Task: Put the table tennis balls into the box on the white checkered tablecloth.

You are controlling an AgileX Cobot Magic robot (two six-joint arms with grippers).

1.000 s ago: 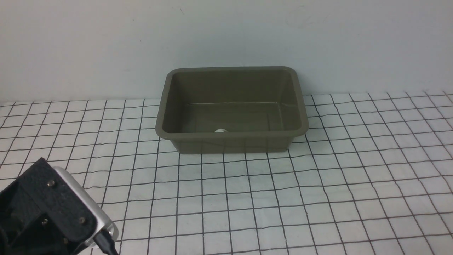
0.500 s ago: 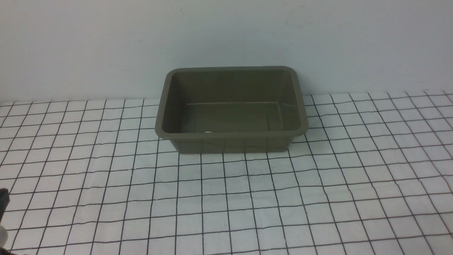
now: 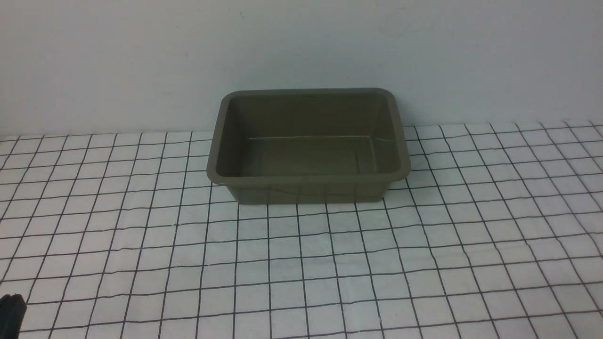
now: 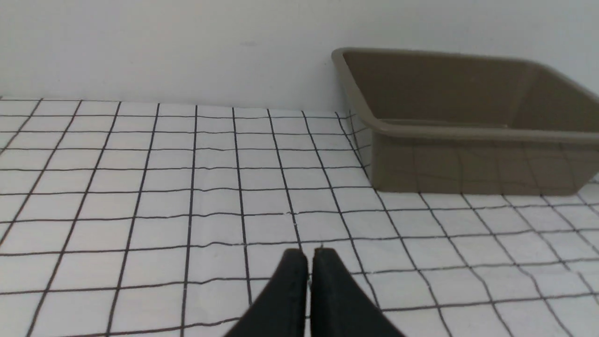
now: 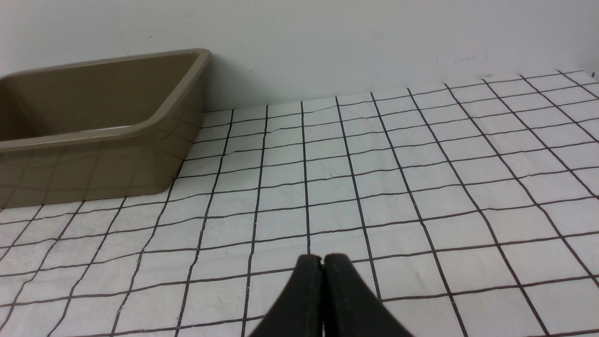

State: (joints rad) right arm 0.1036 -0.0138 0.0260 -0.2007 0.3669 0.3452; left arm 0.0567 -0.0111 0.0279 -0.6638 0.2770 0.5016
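The olive-brown box (image 3: 308, 186) stands on the white checkered tablecloth (image 3: 330, 263) at the back middle, against the wall. It also shows in the left wrist view (image 4: 468, 164) and in the right wrist view (image 5: 93, 164). No table tennis ball shows in any view; the part of the box floor behind its near wall is hidden. My left gripper (image 4: 309, 255) is shut and empty, low over the cloth, well short of the box. My right gripper (image 5: 322, 260) is shut and empty over the cloth. In the front view only a black bit of the left arm (image 3: 10, 313) shows at the bottom left corner.
A plain pale wall (image 3: 301, 47) rises right behind the box. The cloth is slightly wrinkled in front of the box.
My left arm has pulled back out of the front view toward the bottom left. The white ball seen low in the box by its near wall has dropped out of sight.
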